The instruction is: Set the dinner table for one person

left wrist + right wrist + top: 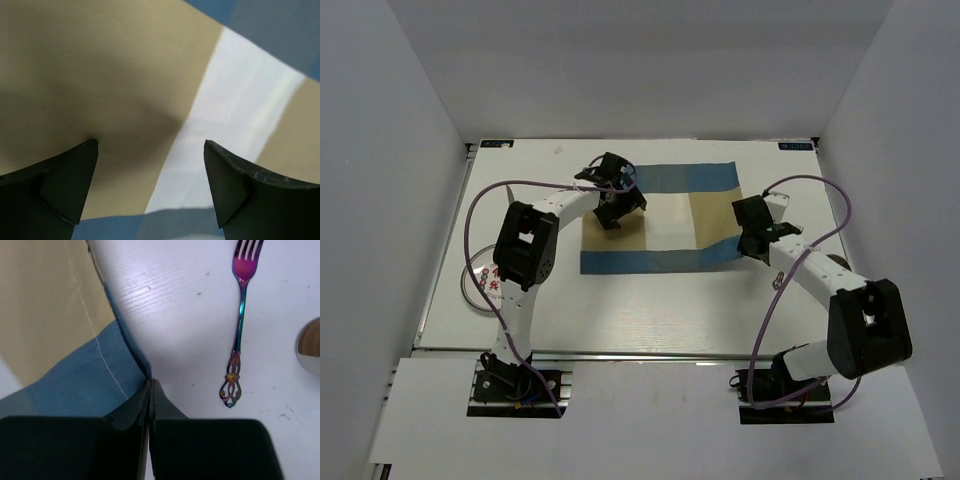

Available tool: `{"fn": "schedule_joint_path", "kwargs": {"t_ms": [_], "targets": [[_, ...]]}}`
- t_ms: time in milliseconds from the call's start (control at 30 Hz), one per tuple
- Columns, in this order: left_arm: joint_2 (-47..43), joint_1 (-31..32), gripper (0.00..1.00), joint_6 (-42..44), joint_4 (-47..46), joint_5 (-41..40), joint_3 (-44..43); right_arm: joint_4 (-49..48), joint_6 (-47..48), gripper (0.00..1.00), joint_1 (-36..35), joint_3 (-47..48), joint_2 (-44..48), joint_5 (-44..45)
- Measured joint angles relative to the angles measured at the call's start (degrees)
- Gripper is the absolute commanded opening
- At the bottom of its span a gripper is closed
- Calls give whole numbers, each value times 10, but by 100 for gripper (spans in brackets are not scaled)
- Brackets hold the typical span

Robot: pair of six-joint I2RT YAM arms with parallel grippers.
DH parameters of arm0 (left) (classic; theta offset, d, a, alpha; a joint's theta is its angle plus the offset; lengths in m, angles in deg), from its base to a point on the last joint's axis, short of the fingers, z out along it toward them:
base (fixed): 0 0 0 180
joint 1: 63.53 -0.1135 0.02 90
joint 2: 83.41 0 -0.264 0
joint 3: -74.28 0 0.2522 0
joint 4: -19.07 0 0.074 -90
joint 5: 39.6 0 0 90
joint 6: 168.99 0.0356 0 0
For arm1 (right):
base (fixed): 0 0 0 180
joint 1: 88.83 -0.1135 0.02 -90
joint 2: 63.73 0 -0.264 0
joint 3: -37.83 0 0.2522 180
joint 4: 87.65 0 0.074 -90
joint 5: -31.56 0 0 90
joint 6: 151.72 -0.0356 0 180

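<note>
Where the large flat white rectangular surface (650,310) fills the ctr of the top view, w/ its silver metal rail (650,352) along the lower edge, a blue-and-tan checked cloth placemat (670,215) lies on it, upper middle of frame. The left fingers (611,221) hang over the mat's left part, spread wide, nothing btwn them. Left wrist view shows only tan, white & blue cloth beyond the two dark tips; can't tell if they touch it.

The right fingers (151,390) are pressed tight together at the mat's right edge, tips right at the blue hem where cloth meets bare surface. Can't tell if any cloth is nipped btwn them. In top view the mat's lower-right corner looks a bit rumpled there.

Right wrist view, upper right: a slim iridescent purple-teal metal fork (241,315) lies flat on the surface, tines toward top of frame, ornate handle end lower down, apart from the mat. At the right frame edge sits part of a round shiny thing (309,346), cut off, can't ID.

Top view, left side: a round pale plate w/ red marks (475,285), partly hidden by the left arm.
</note>
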Motion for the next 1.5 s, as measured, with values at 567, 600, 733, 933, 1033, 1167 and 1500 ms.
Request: {"fn": "schedule_joint_path", "kwargs": {"t_ms": [567, 600, 733, 933, 1033, 1167, 1500], "targets": [[-75, -28, 98, 68, 125, -157, 24, -16, 4, 89, 8, -22, 90, -84], [-84, -25, 98, 74, 128, -157, 20, -27, 11, 89, 6, -21, 89, -101], [-149, -11, 98, 74, 125, -166, 47, -35, 42, 87, -11, 34, -22, -155], [-277, 7, 98, 63, 94, -167, 225, -46, 63, 87, -33, 55, -158, -205], [-242, 9, 98, 65, 68, -148, 252, -49, 63, 87, -36, 63, -170, -203], [-181, 9, 98, 66, 47, -139, 254, -50, 49, 89, -38, 80, -189, -184], [-89, -7, 98, 76, 79, -170, 125, -51, -11, 89, -46, 120, -229, -135]]}}
